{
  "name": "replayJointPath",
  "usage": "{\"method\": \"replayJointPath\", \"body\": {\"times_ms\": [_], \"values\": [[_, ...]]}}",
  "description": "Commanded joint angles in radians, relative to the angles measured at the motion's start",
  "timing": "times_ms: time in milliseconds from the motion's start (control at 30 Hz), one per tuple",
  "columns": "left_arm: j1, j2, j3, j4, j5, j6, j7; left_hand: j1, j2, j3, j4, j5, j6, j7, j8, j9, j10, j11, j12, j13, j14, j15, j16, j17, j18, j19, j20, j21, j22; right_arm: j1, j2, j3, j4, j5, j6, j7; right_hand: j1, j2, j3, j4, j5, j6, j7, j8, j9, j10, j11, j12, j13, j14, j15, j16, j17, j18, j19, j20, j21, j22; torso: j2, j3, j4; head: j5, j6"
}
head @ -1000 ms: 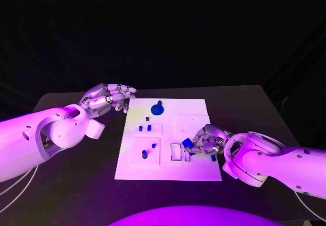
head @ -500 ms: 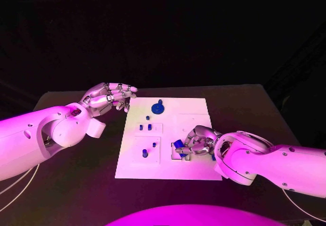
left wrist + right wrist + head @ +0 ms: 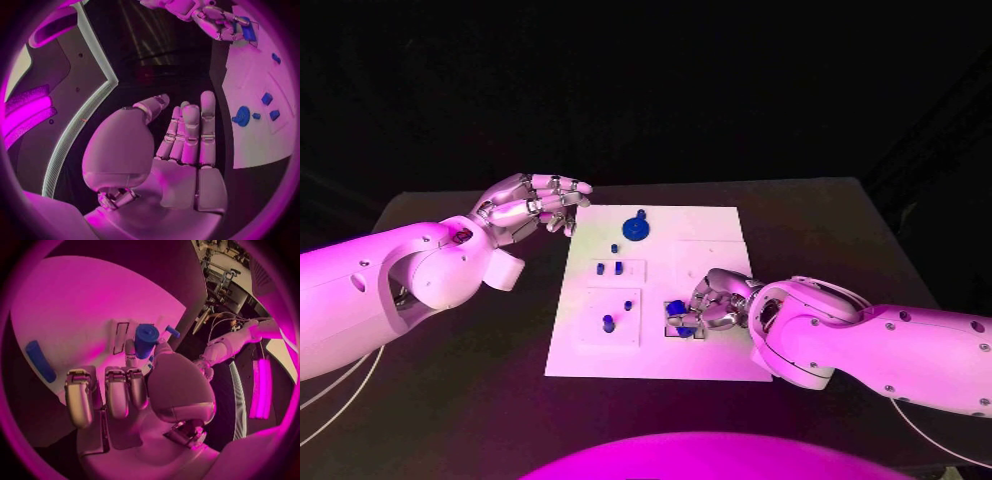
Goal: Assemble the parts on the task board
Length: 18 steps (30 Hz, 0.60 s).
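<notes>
The white task board point(image 3: 701, 226) lies mid-table. My right hand point(image 3: 718, 303) hovers low over its near middle, by the rectangular slots point(image 3: 672, 326), and pinches a blue cylindrical part point(image 3: 678, 307) between thumb and finger. The right wrist view shows that part point(image 3: 145, 339) at the fingertips of my right hand point(image 3: 134, 390), just over a slot point(image 3: 120, 337) in the board point(image 3: 75, 305). My left hand point(image 3: 531, 208) hangs beside the board's far left corner and holds nothing; its fingers point(image 3: 190, 132) lie straight and together. A round blue part point(image 3: 635, 230) sits near the far edge.
Several small blue pegs point(image 3: 607, 268) stand in the board's left panels, and another point(image 3: 607, 323) stands farther from me, beyond the panels. A blue bar point(image 3: 40, 361) lies flat on the board beside my right hand. Black table point(image 3: 459, 360) surrounds the board.
My right hand has carried the blue part a little leftward over the slots. The left hand has stayed where it was.
</notes>
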Motion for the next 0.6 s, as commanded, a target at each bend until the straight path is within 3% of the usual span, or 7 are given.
{"method": "replayJointPath", "body": {"times_ms": [33, 100, 167, 267, 333, 433, 600], "values": [[0.000, 0.000, 0.001, 0.003, 0.006, 0.019, 0.003, -0.001, 0.000, 0.002, 0.003, -0.001, -0.006, -0.001, 0.007, 0.001, -0.006, 0.000, 0.007, 0.001, -0.004, 0.003, 0.005, 0.000, 0.008, 0.003, 0.002, -0.006, -0.001, -0.002, 0.004, 0.000, -0.003, -0.035, 0.037, -0.018, -0.016, -0.002, -0.007, 0.000, -0.009, 0.013, -0.009, 0.003, 0.000, 0.102, -0.006, 0.003, 0.259, 0.102, -0.007, 0.003, 0.263, -0.007, 0.105, -0.008, 0.004, 0.263, -0.001, -0.0004, -0.0009, 0.000, -0.001], [0.000, 0.000, 0.001, 0.004, 0.006, 0.019, 0.003, -0.001, 0.000, 0.002, 0.003, -0.001, -0.006, -0.001, 0.007, 0.001, -0.006, 0.000, 0.007, 0.001, -0.004, 0.003, 0.005, 0.000, 0.008, 0.003, 0.002, -0.006, -0.001, -0.002, 0.006, 0.000, -0.005, -0.040, 0.034, -0.022, -0.025, -0.007, -0.012, 0.000, -0.019, 0.013, -0.009, 0.005, 0.001, 0.101, -0.006, 0.002, 0.258, 0.102, -0.007, 0.003, 0.263, -0.007, 0.105, -0.008, 0.004, 0.263, -0.001, -0.0006, -0.0009, 0.000, -0.001], [0.000, 0.000, 0.001, 0.004, 0.006, 0.019, 0.003, -0.001, 0.000, 0.002, 0.003, -0.001, -0.006, -0.001, 0.007, 0.001, -0.006, 0.000, 0.007, 0.001, -0.004, 0.003, 0.005, 0.000, 0.008, 0.003, 0.002, -0.006, -0.001, -0.002, 0.008, 0.000, -0.008, -0.049, 0.026, -0.026, -0.056, -0.012, -0.017, 0.002, -0.079, 0.013, -0.010, 0.011, 0.005, 0.101, -0.007, 0.001, 0.258, 0.102, -0.007, 0.003, 0.263, -0.007, 0.105, -0.009, 0.004, 0.263, -0.001, -0.0001, -0.0005, 0.000, 0.000], [0.000, 0.000, 0.001, 0.004, 0.006, 0.019, 0.002, -0.001, 0.000, 0.002, 0.003, -0.001, -0.006, -0.001, 0.007, 0.001, -0.006, 0.000, 0.007, 0.001, -0.004, 0.003, 0.005, 0.000, 0.008, 0.003, 0.002, -0.006, -0.001, -0.002, 0.011, 0.000, -0.012, -0.061, 0.016, -0.033, -0.109, -0.021, -0.018, 0.003, -0.130, 0.012, -0.010, 0.016, 0.009, 0.100, -0.007, -0.001, 0.256, 0.102, -0.007, 0.003, 0.263, -0.007, 0.105, -0.009, 0.004, 0.263, 0.000, 0.0000, 0.0001, -0.001, 0.001], [0.000, -0.001, 0.001, 0.005, 0.006, 0.019, 0.002, -0.001, 0.000, 0.002, 0.003, -0.001, -0.006, -0.001, 0.007, 0.001, -0.006, 0.000, 0.007, 0.001, -0.004, 0.003, 0.005, 0.000, 0.008, 0.003, 0.002, -0.006, -0.001, -0.002, 0.013, 0.000, -0.014, -0.070, 0.011, -0.036, -0.146, -0.037, -0.015, 0.003, -0.139, 0.011, -0.010, 0.020, 0.012, 0.100, -0.007, 0.000, 0.257, 0.102, -0.008, 0.003, 0.263, -0.007, 0.105, -0.009, 0.004, 0.263, -0.001, 0.0002, 0.0006, -0.001, 0.002], [0.000, -0.002, 0.001, 0.005, 0.006, 0.019, 0.002, 0.000, 0.000, 0.002, 0.004, -0.001, -0.006, 0.000, 0.008, 0.001, -0.007, 0.000, 0.008, 0.001, -0.005, 0.003, 0.005, -0.001, 0.008, 0.004, 0.002, -0.006, -0.001, -0.002, 0.015, 0.000, -0.016, -0.083, 0.008, -0.038, -0.205, -0.012, -0.054, 0.003, -0.141, 0.006, -0.010, 0.025, 0.016, 0.099, -0.007, -0.003, 0.255, 0.102, -0.008, 0.003, 0.263, -0.007, 0.105, -0.010, 0.004, 0.263, -0.001, 0.0001, 0.0008, -0.002, 0.002], [0.000, -0.001, 0.001, 0.005, 0.006, 0.020, 0.002, 0.000, 0.000, 0.002, 0.004, -0.001, -0.006, 0.000, 0.008, 0.001, -0.007, 0.000, 0.008, 0.001, -0.005, 0.003, 0.005, -0.001, 0.008, 0.004, 0.002, -0.006, -0.001, -0.002, 0.016, 0.000, -0.014, -0.098, 0.013, -0.035, -0.249, -0.019, -0.089, 0.003, -0.143, -0.001, -0.009, 0.027, 0.019, 0.096, -0.007, -0.007, 0.252, 0.102, -0.008, 0.003, 0.263, -0.007, 0.105, -0.010, 0.004, 0.263, -0.001, -0.0005, 0.0004, -0.002, 0.003]]}}
